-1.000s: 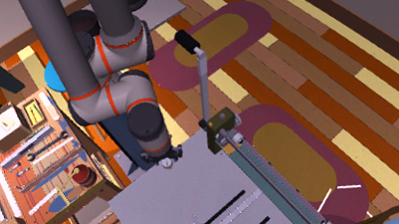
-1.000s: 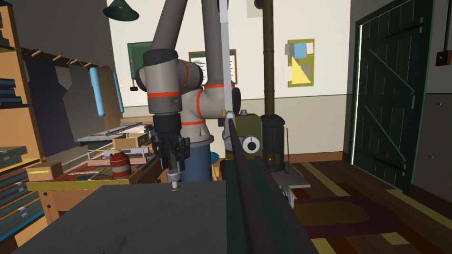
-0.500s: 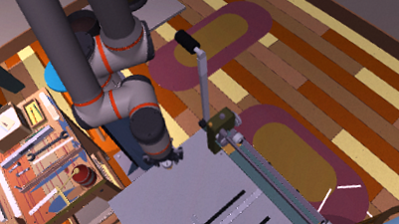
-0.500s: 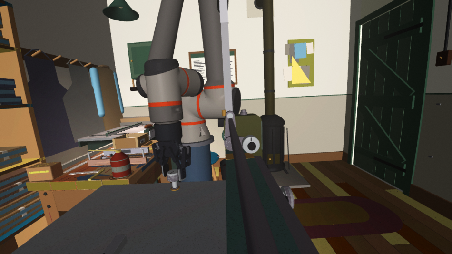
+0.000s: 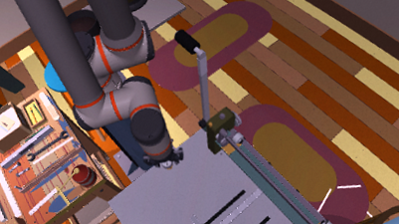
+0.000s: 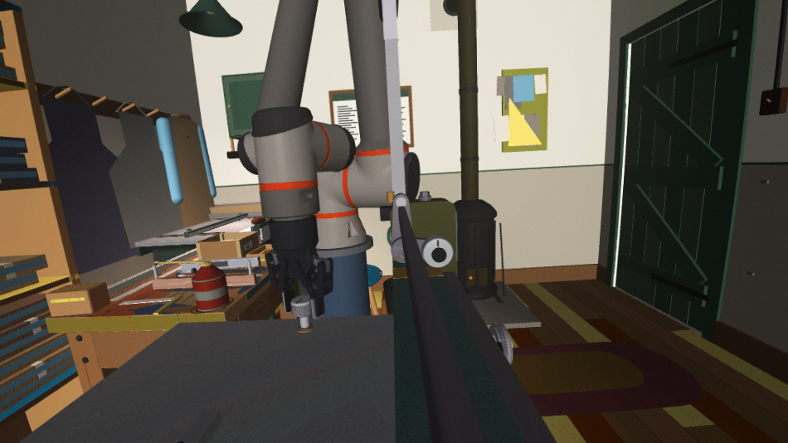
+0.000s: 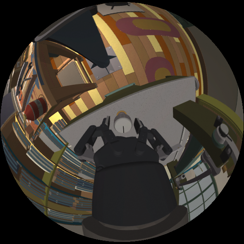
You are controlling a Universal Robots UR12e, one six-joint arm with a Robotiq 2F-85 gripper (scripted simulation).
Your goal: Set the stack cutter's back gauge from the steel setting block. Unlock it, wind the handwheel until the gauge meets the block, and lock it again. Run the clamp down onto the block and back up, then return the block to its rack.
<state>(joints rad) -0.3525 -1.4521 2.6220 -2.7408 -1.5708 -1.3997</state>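
Observation:
A small knurled lock knob [image 7: 122, 124] [image 6: 302, 306] with a line across its pale top stands on a brass collar near the far edge of the cutter's grey table [image 5: 191, 212]. My gripper [image 7: 122, 123] [image 6: 304, 287] points straight down with a finger on either side of the knob. The clamp lever [image 5: 203, 81] rises from an olive housing [image 5: 222, 126] at the table's right rail, and a handwheel [image 6: 501, 337] sits low on the cutter's right side. The steel setting block is not in view. My gripper is open and holds nothing.
A wooden workbench [image 5: 40, 158] left of the cutter carries rulers, spanners, a cardboard box [image 5: 4, 126] and a red can [image 6: 210, 287]. Shelves of paper stacks line the left wall. A black stove [image 6: 474, 242] stands behind the cutter, with rugs [image 5: 297, 158] on the floor to its right.

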